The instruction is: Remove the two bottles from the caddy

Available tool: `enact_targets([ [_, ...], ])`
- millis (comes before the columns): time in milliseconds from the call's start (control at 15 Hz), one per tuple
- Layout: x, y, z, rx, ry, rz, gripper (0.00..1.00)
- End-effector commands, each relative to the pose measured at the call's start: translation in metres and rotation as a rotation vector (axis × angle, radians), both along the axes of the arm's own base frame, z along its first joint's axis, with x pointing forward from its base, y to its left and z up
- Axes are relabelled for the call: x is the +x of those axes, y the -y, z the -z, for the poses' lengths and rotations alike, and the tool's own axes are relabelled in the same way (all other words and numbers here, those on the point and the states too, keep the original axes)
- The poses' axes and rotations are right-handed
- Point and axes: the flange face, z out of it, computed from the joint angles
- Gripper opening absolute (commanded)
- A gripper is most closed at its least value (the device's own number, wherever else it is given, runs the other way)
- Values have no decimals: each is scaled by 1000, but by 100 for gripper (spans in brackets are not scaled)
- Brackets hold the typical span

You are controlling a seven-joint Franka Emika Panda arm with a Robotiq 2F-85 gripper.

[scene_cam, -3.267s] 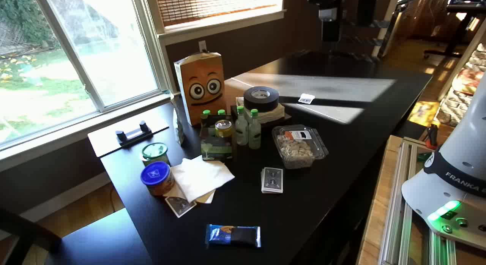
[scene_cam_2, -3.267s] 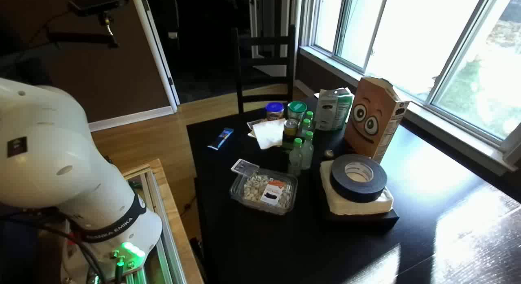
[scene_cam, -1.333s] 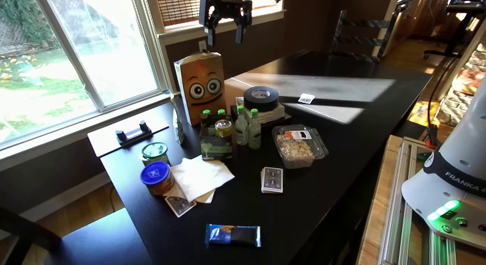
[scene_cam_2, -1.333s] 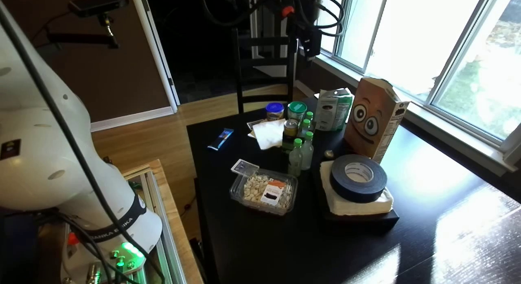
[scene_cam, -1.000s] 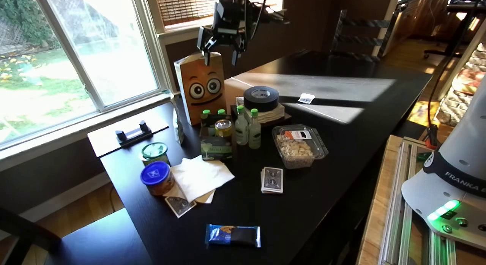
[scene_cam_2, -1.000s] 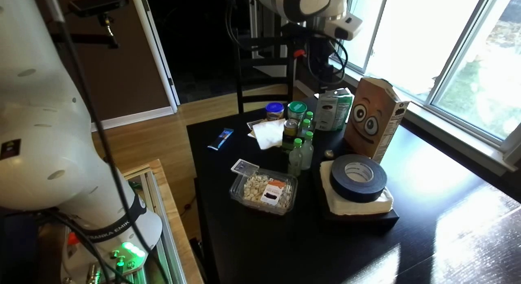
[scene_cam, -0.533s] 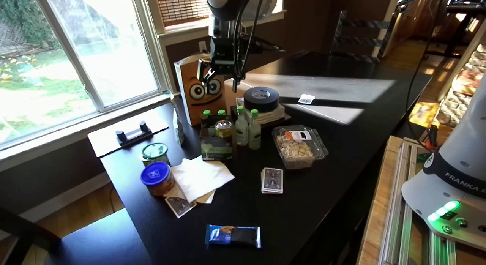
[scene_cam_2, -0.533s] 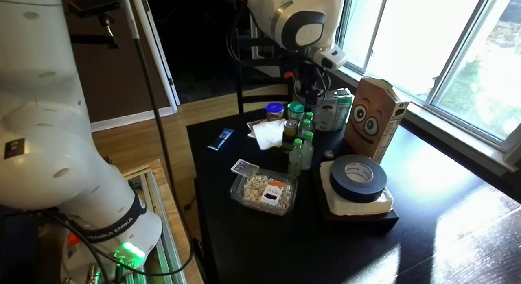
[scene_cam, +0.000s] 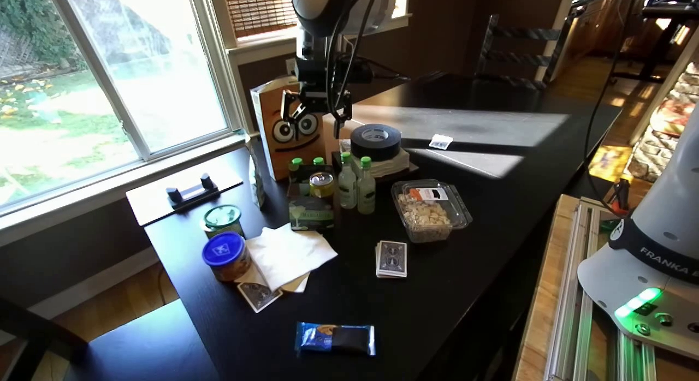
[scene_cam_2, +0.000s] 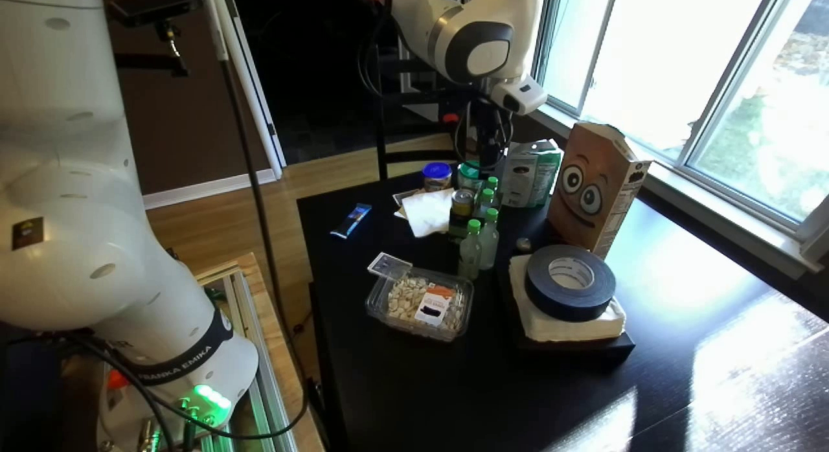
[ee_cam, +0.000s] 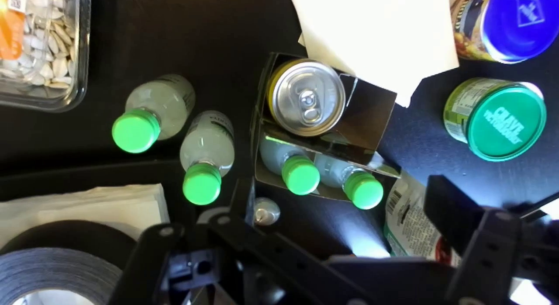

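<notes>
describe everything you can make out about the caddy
The caddy looks like cardboard: brown inner walls, dark outside, with a printed front showing a stemmed glass and lettering. Open-topped, it stands upright on the table, split by a divider. On one side sits a can; on the other, two green-capped bottles. Napkins lie beside the printed front; whether they touch it I cannot tell. The open claw hangs higher and does not touch it.
</notes>
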Motion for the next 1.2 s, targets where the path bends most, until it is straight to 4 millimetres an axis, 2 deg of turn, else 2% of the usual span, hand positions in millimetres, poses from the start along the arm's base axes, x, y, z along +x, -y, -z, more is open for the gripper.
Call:
enact_targets([
  [0, 4, -12, 24, -8, -42, 90, 100],
  [333, 2, -17, 37, -45, -60, 235, 100],
  [600, 5, -9, 39, -76, -52, 311, 100],
  [867, 10, 5, 50, -107, -62, 276, 100],
  [1133, 18, 6, 61, -126, -46, 254, 99],
])
